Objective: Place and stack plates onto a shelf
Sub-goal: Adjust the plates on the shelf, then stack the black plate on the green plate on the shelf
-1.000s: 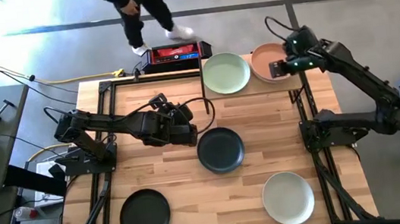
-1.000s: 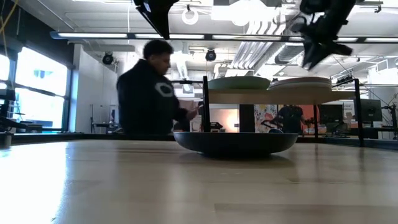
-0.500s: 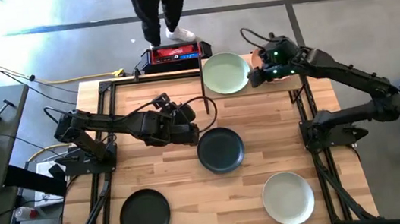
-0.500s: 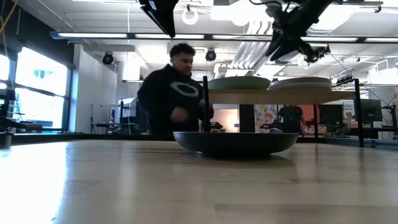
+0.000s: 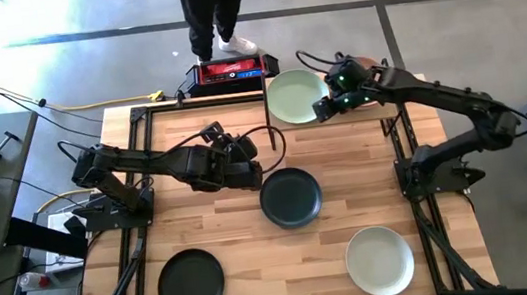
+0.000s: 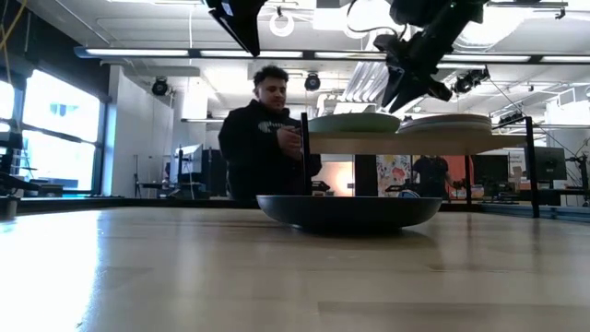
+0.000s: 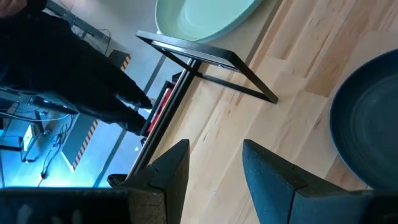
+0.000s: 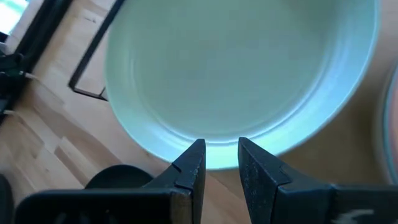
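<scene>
On the shelf (image 6: pixel 396 143) at the table's far right rest a pale green plate (image 5: pixel 295 93) and a peach plate (image 6: pixel 452 122), the latter mostly hidden under my right arm in the high view. My right gripper (image 5: pixel 319 110) hovers over the green plate's near rim (image 8: pixel 217 149). Its fingers are slightly open, point down at a slant and hold nothing. A dark teal plate (image 5: pixel 291 196) lies flat at the table's middle. My left gripper (image 5: pixel 255 174) stands open just left of it, clear of its rim (image 7: pixel 348 118).
A black plate (image 5: pixel 191 282) lies near the front left, an off-white plate (image 5: pixel 380 260) near the front right. A red-and-black box (image 5: pixel 231 71) sits beyond the far edge, where a person (image 6: pixel 267 138) stands. Thin black posts (image 6: pixel 303 152) edge the shelf.
My right gripper has swung from above the peach plate toward the table's left, sinking a little and rolling, and is now over the pale green plate's near rim. Behind the table the person has shifted. The plates have stayed put.
</scene>
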### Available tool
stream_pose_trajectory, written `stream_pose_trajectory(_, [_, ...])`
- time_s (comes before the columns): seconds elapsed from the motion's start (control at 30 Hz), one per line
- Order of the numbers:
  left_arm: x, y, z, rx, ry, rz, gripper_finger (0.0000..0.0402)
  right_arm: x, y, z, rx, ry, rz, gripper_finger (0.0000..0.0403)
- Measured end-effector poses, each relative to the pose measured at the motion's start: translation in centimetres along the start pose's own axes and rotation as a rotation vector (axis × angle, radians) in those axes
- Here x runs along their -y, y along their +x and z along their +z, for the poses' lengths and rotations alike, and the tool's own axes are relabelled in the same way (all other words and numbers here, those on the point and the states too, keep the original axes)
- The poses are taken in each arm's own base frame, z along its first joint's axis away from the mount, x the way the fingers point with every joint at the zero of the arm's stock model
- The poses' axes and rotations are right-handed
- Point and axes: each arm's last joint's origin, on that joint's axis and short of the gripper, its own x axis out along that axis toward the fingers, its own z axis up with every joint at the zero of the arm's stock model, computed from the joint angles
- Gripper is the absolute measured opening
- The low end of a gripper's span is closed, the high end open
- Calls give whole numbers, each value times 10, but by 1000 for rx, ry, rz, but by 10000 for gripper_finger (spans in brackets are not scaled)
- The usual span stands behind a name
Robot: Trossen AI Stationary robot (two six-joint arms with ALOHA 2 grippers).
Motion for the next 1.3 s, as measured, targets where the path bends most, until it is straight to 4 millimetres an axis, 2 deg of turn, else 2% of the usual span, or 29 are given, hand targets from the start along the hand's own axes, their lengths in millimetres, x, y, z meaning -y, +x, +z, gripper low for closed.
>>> stream_pose_trajectory(0.4, [0, 0, 0, 0, 0, 0, 137, 4, 9, 2, -1, 2, -55, 76])
stream_pose_trajectory(0.9, [0, 0, 0, -5, 0, -10, 137, 16, 7, 3, -18, 34, -128, 76])
stream_pose_trajectory(1.13, [0, 0, 0, -5, 0, -10, 137, 17, 7, 4, -5, 20, -154, 76])
stream_pose_trajectory(1.3, [0, 0, 0, -5, 0, -10, 137, 11, -2, 12, 20, -2, -139, 76])
